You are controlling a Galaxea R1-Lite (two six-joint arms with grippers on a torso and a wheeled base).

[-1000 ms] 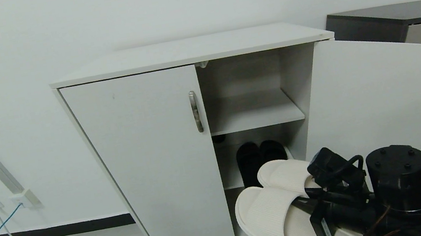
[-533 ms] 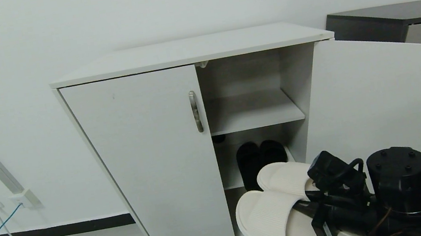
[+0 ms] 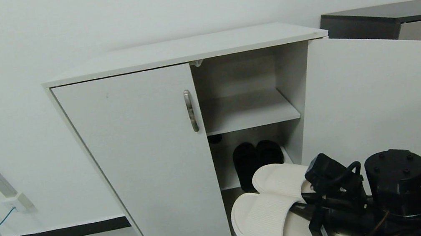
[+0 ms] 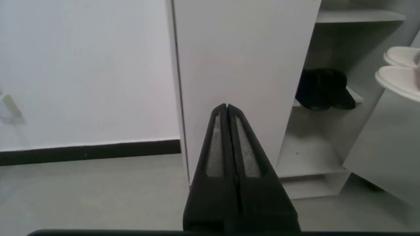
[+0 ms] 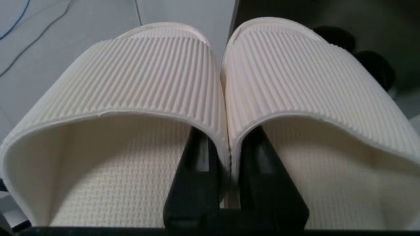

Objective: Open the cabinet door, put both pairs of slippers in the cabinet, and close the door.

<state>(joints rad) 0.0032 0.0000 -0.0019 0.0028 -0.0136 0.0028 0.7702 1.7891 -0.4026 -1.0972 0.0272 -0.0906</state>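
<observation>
In air just before cabinet opening: white slippers, toes toward it. right claw grips pair, fingers pinching adjoining inner sides together. right door swung wide open; left door closed. black slippers side by side on inner shelf, below upper shelf. left claw closed, fingers pressed together, facing left door, well apart from it.
</observation>
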